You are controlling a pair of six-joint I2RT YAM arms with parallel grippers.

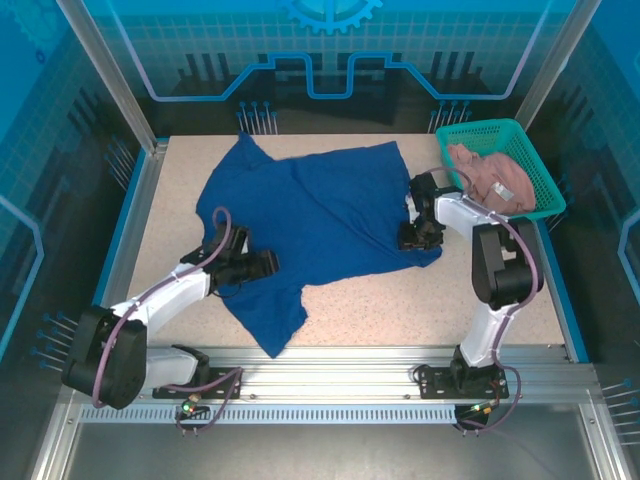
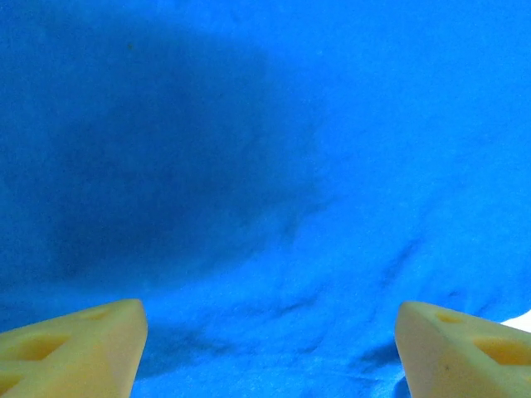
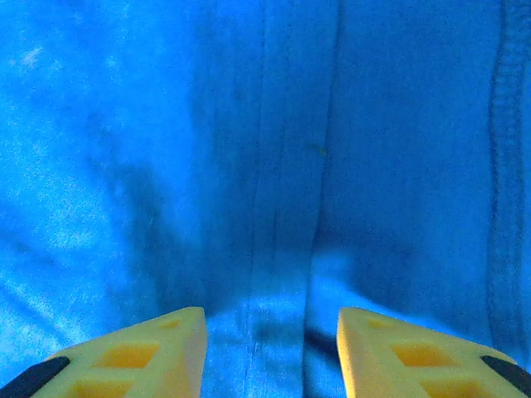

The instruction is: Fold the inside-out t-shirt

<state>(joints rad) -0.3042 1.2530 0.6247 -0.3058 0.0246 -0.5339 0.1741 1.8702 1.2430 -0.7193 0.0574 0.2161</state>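
Note:
The inside-out t-shirt (image 1: 320, 215) is royal blue and lies spread over the middle of the table, plain face up, with one narrow end reaching toward the front edge. My left gripper (image 1: 268, 265) hovers low over its lower left part. In the left wrist view the left gripper (image 2: 271, 352) is open wide, with wrinkled blue cloth (image 2: 274, 166) under it and nothing between the fingers. My right gripper (image 1: 414, 238) is at the shirt's right edge. In the right wrist view the right gripper (image 3: 271, 356) stands open astride a fold of the shirt (image 3: 286, 207).
A green mesh basket (image 1: 545, 190) stands at the back right and holds a pinkish-beige garment (image 1: 490, 175), close behind the right arm. Speckled tabletop (image 1: 450, 300) shows in front of the shirt and along the left side. Blue walls enclose the table.

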